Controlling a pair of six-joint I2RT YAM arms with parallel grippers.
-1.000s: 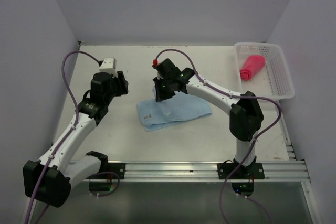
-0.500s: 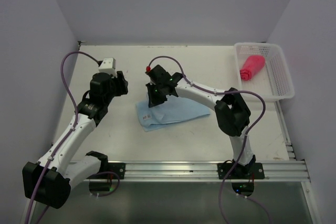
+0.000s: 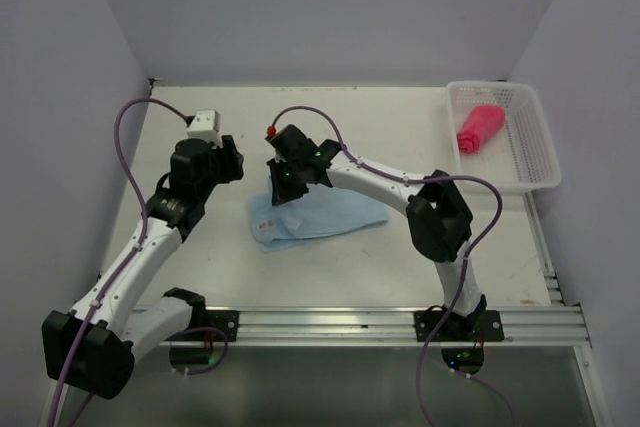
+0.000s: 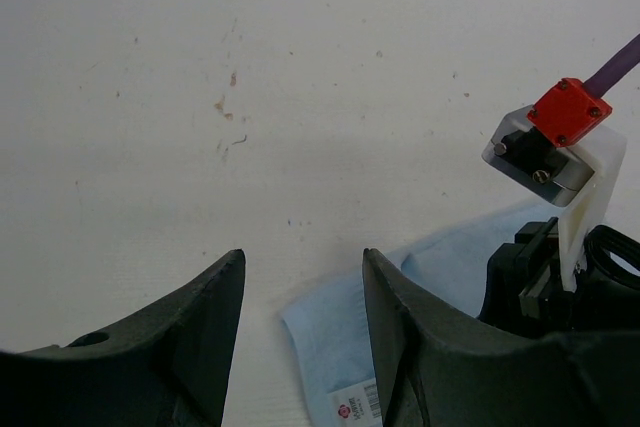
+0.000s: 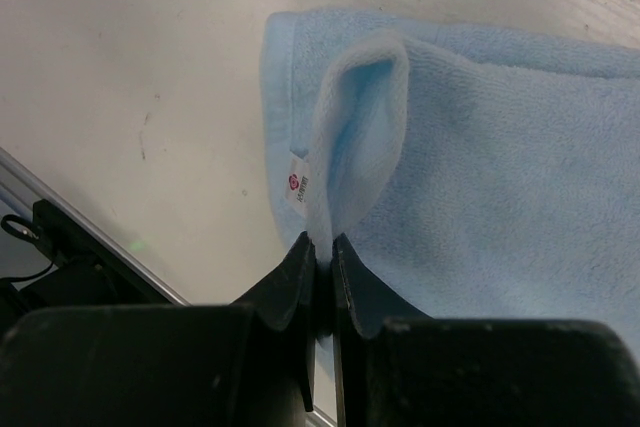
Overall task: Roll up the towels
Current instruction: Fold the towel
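The light blue towel [image 3: 322, 215] lies flat in the middle of the table. My right gripper [image 3: 281, 187] is shut on its far left edge and lifts a pinched fold [image 5: 355, 117] off the cloth. The towel's white label [image 5: 297, 187] shows near its left corner, also in the left wrist view [image 4: 357, 409]. My left gripper [image 4: 300, 277] is open and empty, well above the table to the left of the towel's corner [image 4: 340, 337]. The red-pink towel [image 3: 478, 128] lies rolled in the white basket [image 3: 530, 162] at the far right.
The right wrist's camera with its red cap [image 4: 555, 137] hangs close to my left gripper's right finger. A metal rail [image 3: 330, 324] runs along the near table edge. Purple cables loop above both arms.
My right gripper has moved left with the towel's edge in it, and the whole blue towel has slid left. The left arm has hardly moved.
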